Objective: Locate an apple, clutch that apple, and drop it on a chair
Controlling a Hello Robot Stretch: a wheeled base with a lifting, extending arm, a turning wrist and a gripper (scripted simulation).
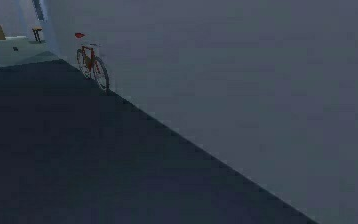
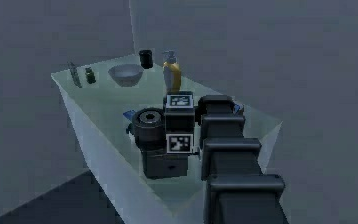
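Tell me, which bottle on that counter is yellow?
The bottle just right of the dark cup; the two small bottles left of the white bowl are dark.

possible chair (image 1: pixel 37 34): small dark upright shape on far floor, forward view's upper left.

1. The arm (image 2: pixel 242 175), a dark square bar in stepped segments, rises from the arm side view's bottom edge, right of the middle, toward the frame's centre.
2. At its far end sit two white squares (image 2: pixel 178 102) with black marks, one above the other.
3. Just left of them the gripper (image 2: pixel 147 126) shows as a dark body; whether it holds anything cannot be told.
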